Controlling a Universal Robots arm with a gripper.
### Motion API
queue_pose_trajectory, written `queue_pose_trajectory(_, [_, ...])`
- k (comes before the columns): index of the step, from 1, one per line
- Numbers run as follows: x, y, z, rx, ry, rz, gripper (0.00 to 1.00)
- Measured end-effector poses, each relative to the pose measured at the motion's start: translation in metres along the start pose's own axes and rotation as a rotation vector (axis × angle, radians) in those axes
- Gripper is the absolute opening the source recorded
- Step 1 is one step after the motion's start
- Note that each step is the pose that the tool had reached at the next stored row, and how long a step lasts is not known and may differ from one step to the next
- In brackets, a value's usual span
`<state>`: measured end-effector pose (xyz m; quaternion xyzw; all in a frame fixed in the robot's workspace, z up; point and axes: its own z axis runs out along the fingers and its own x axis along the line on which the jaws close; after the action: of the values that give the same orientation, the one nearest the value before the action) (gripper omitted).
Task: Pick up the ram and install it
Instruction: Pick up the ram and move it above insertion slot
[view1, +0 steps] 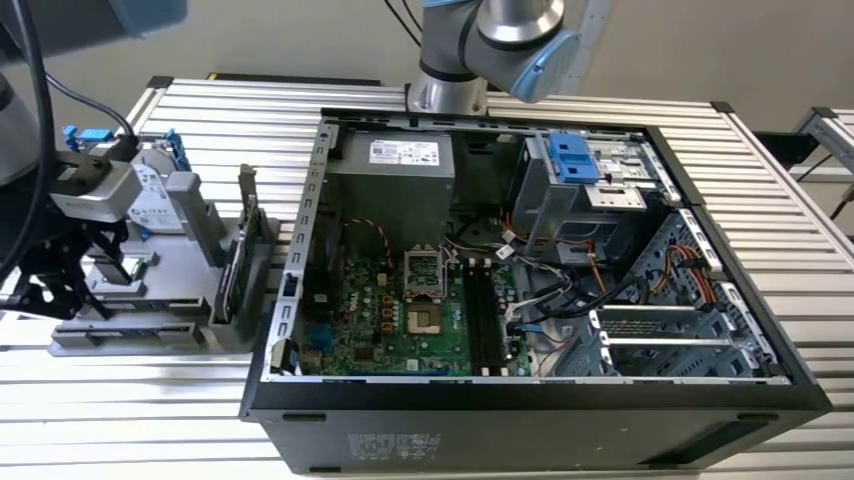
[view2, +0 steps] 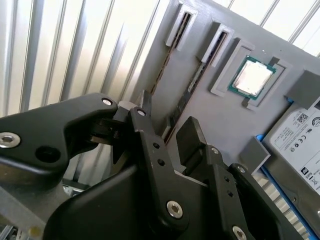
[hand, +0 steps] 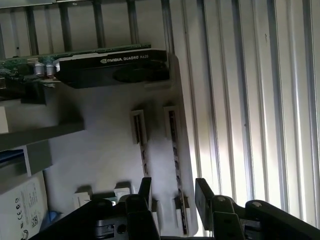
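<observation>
Spread wide and clasping nothing, the gripper (hand: 174, 186) hangs over the gray parts tray (hand: 100, 145), its two black fingers (hand: 202, 194) straddling the ram (hand: 176, 165), a thin dark stick standing on edge in a slotted holder along the tray's rim. Clear gaps show on both sides of it, but how high the fingertips sit above it cannot be judged. The stick's near end shows between the fingers in the first wrist view, and its chips can be made out as a row of dark shapes. A neighbouring stick (hand: 143, 152) stands parallel just beside it in its own holder. In the second wrist view the tray also holds a square processor chip (view2: 255, 77) in a framed recess and a hard drive (view2: 299, 137) cut off at the picture's edge; in the first wrist view a black graphics card (hand: 112, 70) stands past the holders. In the exterior view the gripper (view1: 64, 275) is a dark shape at nine o'clock from the computer case (view1: 534, 420), hard to tell from the tray beneath. Inside the case the power supply (view1: 394, 180) sits at ten o'clock, the drive cage (view1: 587, 170) at one o'clock, the motherboard (view1: 400, 310) at eight o'clock with its memory slots (view1: 483, 315) toward seven, and cables (view1: 587, 290) spill toward four o'clock. Everything rests on a slatted metal table (view1: 787, 220).
</observation>
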<state>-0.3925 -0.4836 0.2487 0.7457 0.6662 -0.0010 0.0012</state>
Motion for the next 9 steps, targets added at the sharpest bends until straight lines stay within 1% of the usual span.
queue_pose_trajectory(4, [-0.0001,-0.0001,0.0017,0.0002,0.0006,-0.034,1.0])
queue_pose_trajectory(9, [-0.0019,0.0002,0.0045,-0.0001,0.0012,-0.052,1.0])
